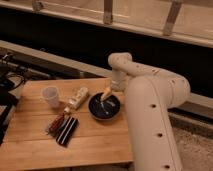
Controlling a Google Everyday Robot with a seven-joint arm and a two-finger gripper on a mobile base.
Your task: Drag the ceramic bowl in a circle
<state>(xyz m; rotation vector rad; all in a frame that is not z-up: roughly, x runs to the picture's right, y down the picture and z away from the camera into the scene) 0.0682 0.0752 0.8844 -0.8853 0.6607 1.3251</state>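
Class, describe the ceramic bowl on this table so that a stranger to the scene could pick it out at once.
Find the wooden table beside the white robot arm. The ceramic bowl sits near its right edge, with the gripper reaching down into it. It alone is round, shallow and glossy black, wider than the pale cup to its left.

The robot's big white arm [150, 105] is thick, round and smooth, like a fat tube. Small dark dots, maybe screw holes, run along its side. A rounded white joint [120, 62] sits at its top. The small tan gripper [105, 95] at its end is over the bowl.
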